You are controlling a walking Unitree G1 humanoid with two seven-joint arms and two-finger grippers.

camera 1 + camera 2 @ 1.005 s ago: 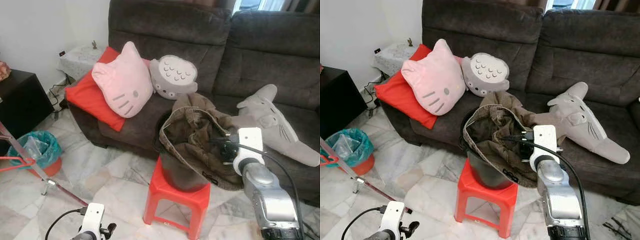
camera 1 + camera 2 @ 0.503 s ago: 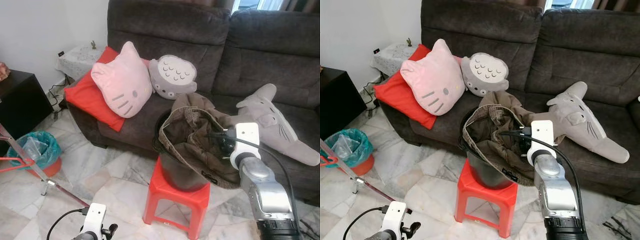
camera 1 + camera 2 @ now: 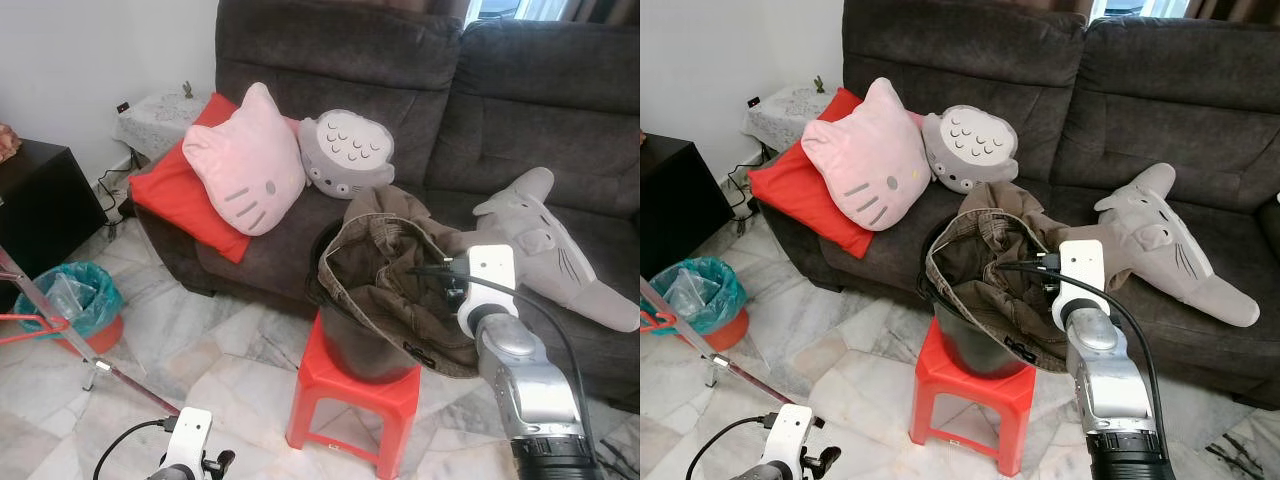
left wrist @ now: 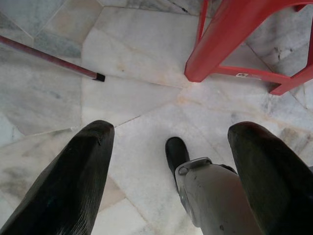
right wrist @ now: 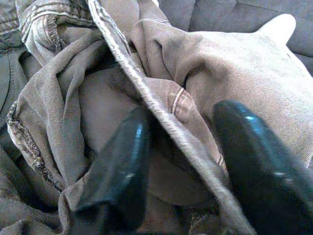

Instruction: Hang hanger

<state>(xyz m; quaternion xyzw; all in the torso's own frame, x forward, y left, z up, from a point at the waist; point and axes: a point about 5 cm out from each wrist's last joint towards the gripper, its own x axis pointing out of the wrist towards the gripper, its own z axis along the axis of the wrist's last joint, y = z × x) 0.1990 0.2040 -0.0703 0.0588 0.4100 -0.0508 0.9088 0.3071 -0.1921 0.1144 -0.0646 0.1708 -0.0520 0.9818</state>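
Note:
A brown garment (image 3: 395, 270) lies bunched over a dark bucket (image 3: 355, 350) that stands on a red stool (image 3: 350, 400) in front of the sofa. My right gripper (image 3: 447, 285) reaches into the garment's right side. In the right wrist view its two black fingers (image 5: 120, 161) stand apart on either side of the garment's thick waistband seam (image 5: 161, 117), and the right gripper (image 5: 181, 142) is open. My left gripper (image 4: 173, 129) hangs low over the marble floor, open and holding nothing. A red hanger-like piece (image 3: 30, 325) sits on a metal rack leg at the far left.
The dark sofa (image 3: 520, 110) holds a pink cat cushion (image 3: 245, 165), a red pillow, a grey round plush (image 3: 348, 152) and a grey shark plush (image 3: 560, 250). A black cabinet (image 3: 35, 200) and a teal-lined bin (image 3: 75, 300) stand at left. The rack's leg (image 3: 120, 375) slants across the floor.
My right gripper has moved a little forward and left, deeper into the brown garment. The left arm has stayed low.

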